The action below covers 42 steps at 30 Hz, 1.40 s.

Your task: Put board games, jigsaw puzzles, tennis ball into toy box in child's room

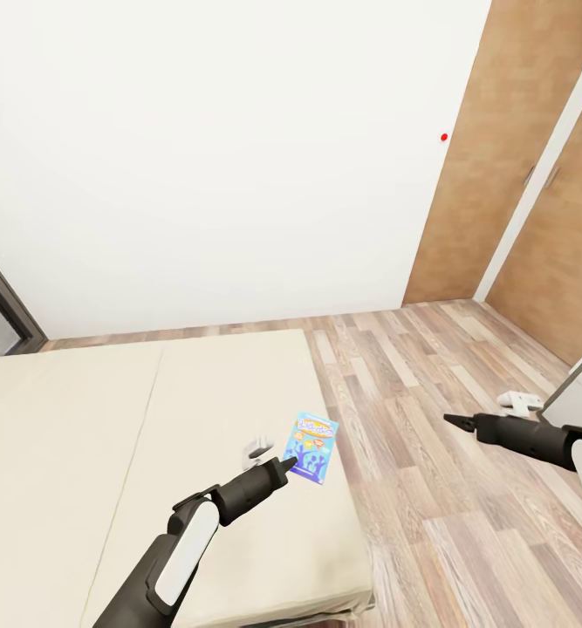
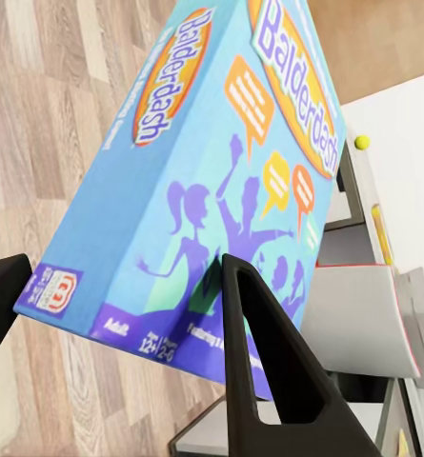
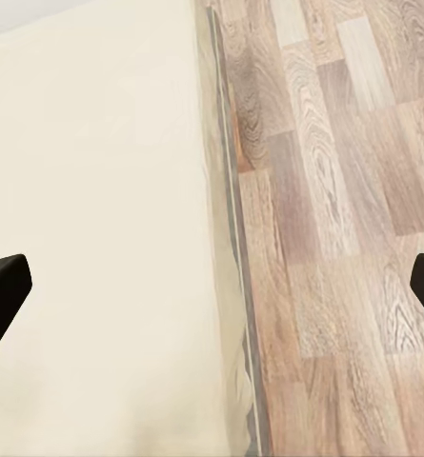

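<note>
- Left wrist view: the left gripper (image 2: 116, 286) is seen closed on the blue board game (image 2: 202, 181), with one black finger (image 2: 254, 362) laid across the printed face near a bottom corner and the other at the box's edge (the title reads "Balderdash").
- Behind the box in that view, the tennis ball (image 2: 362, 142) is seen as a small yellow-green dot on the pale table (image 2: 402, 143), with wood floor on the other side.
- Head view: the left gripper (image 1: 284, 469) is shown holding the board game (image 1: 311, 447) just above the beige bed (image 1: 107, 419), near the bed's floor-side edge.
- The right gripper (image 1: 452, 420) is held out over the wood floor (image 1: 430, 506), well apart from the bed; whether its jaws are parted cannot be told from this angle.
- Right wrist view: the right gripper (image 3: 212, 290) is shown wide open and empty, its fingertips (image 3: 2, 286) at opposite edges of the picture, with the bed's edge (image 3: 232, 286) and floor planks beneath.
- A white wall (image 1: 221, 157) and wood-panelled doors (image 1: 500, 157) are seen beyond the bed.
</note>
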Tool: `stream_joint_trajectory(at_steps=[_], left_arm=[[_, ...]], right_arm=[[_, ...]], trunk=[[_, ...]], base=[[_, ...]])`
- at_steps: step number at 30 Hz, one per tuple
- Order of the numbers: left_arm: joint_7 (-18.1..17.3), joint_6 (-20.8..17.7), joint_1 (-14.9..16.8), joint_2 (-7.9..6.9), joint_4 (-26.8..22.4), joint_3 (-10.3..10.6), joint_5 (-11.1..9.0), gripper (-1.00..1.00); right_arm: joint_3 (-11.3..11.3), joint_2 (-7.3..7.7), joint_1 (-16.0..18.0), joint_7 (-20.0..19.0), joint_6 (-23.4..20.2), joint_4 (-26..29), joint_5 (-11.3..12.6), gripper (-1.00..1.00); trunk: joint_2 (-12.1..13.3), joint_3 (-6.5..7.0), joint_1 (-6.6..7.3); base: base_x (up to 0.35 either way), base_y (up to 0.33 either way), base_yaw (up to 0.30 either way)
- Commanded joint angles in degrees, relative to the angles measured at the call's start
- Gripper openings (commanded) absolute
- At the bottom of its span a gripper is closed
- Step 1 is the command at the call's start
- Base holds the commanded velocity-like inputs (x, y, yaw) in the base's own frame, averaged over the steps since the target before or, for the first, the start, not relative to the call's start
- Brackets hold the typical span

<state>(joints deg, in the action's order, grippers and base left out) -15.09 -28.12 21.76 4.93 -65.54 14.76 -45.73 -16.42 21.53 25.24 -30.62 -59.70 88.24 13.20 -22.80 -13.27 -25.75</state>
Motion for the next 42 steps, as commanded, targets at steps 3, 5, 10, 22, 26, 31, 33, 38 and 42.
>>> stream_joint_trajectory(at_steps=[3, 5, 10, 22, 26, 31, 33, 38, 42], left_arm=[[0.1, -0.3, 0.0, 0.0, 0.0, -0.1, -0.3, -1.0], [0.1, -0.3, 0.0, 0.0, 0.0, -0.1, -0.3, -1.0], [0.1, -0.3, 0.0, -0.01, 0.0, -0.1, -0.3, -1.0], [0.1, -0.2, 0.0, 0.01, 0.2, -0.1, -0.4, -1.0], [-0.2, -0.5, -0.7, -0.62, 0.0, 0.6, -0.7, -1.0], [-0.3, -0.5, -1.0, -1.06, 0.0, 1.2, -0.7, -1.0], [-0.3, -0.5, -1.0, -1.06, 0.0, 1.2, -0.7, -1.0], [-0.3, -0.5, -1.0, -1.06, 0.0, 1.2, -0.7, -1.0], [-0.3, -0.5, -1.0, -1.06, 0.0, 1.2, -0.7, -1.0]], right_arm=[[0.0, 0.0, 0.0, -0.2, -0.3, 0.3, -0.1, 1.0], [0.0, 0.0, -0.1, -0.1, -0.3, 0.5, -0.2, 1.0], [0.0, 0.0, -0.1, -0.1, -0.3, 0.8, -0.2, 1.0], [0.2, 0.0, -0.1, -0.1, -0.3, 0.9, -0.2, 1.0], [-0.5, -0.63, 0.6, -0.3, -0.1, 1.5, 0.1, 1.0], [-1.2, -0.62, 0.9, -0.3, -0.1, 2.7, 0.2, 1.0], [-1.2, -0.62, 0.9, -0.3, -0.1, 2.7, 0.2, 1.0], [-1.2, -0.62, 0.9, -0.3, -0.1, 2.7, 0.2, 1.0], [-1.2, -0.62, 0.9, -0.3, -0.1, 2.7, 0.2, 1.0]], trunk=[[-0.1, 0.02, -0.03], [-0.1, 0.15, -0.03], [-0.1, 0.55, -0.03], [-0.1, 1.59, -0.03], [-0.1, 1.69, -0.03], [-0.1, 1.69, -0.03], [-0.1, 1.69, -0.03], [-0.1, 1.69, -0.03], [-0.1, 1.69, -0.03]], base=[[0.0, 0.0, 0.0], [0.0, 0.0, 0.0], [0.0, 0.0, 0.0], [0.0, 0.0, 0.0], [0.0, 0.0, 0.0], [0.0, 0.0, 0.0], [0.0, 0.0, 0.0], [0.0, 0.0, 0.0], [0.0, 0.0, 0.0]])
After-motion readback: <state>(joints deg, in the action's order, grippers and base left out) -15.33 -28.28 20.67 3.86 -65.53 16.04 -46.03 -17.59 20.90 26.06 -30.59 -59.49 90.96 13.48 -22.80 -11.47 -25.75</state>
